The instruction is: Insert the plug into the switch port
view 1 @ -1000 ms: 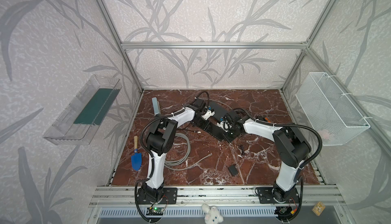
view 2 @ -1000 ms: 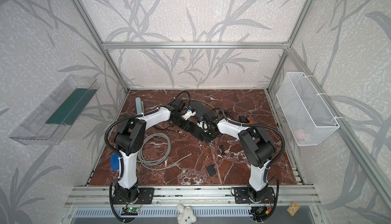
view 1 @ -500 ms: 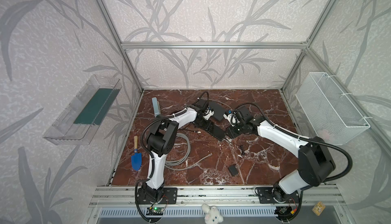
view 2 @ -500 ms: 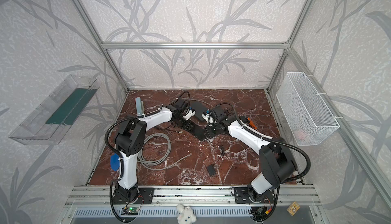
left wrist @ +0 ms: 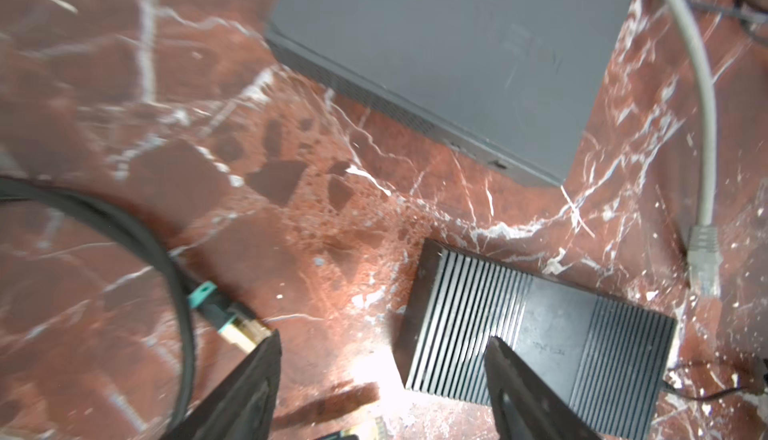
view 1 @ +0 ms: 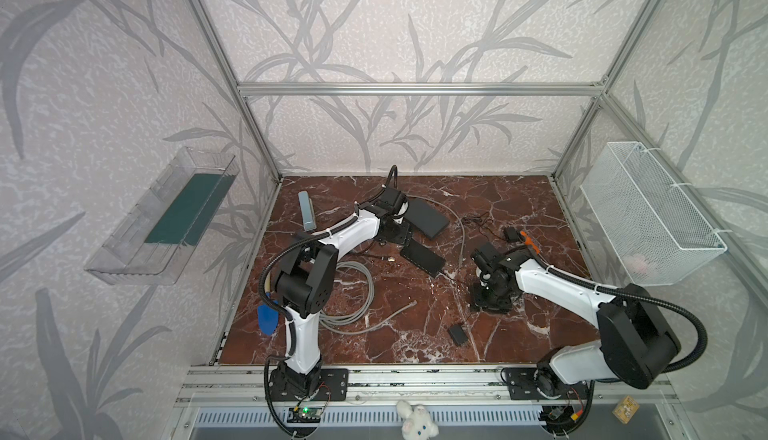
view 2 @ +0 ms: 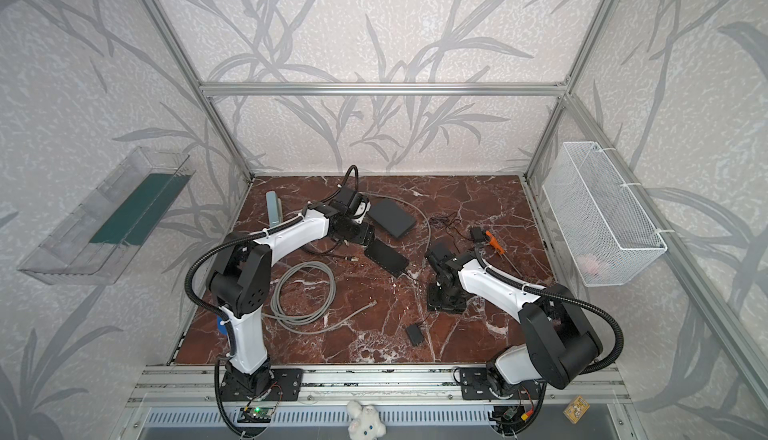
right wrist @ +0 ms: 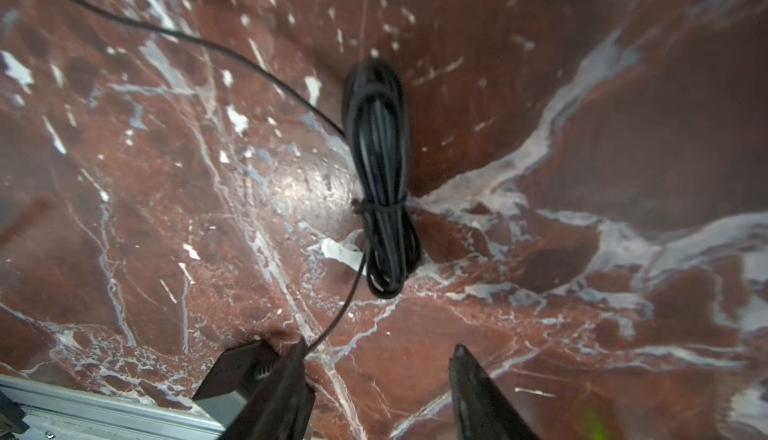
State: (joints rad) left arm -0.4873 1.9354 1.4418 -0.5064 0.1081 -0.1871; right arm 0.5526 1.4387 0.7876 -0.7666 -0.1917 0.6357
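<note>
Two arms, two tools, one worktop [view 1: 519,192] of red marble. One ribbed black switch [left wrist: 536,334] lies flat near mid-worktop. The left tool [left wrist: 384,338] hangs over the switch's edge, jaws wide, holding nothing. One gold-tipped plug [left wrist: 239,329] on a black cable lies loose on the worktop near the switch, in no port. One grey plug [left wrist: 702,250] lies off the switch's other end. One flat grey box [left wrist: 449,51] sits beyond the switch; its faint lettering, and the switch's small print, are too blurred to read. The right tool [right wrist: 379,345], well apart from the switch, is half spread and empty, above one tied black cord bundle [right wrist: 382,192] and one small black adapter [right wrist: 237,371]
</note>
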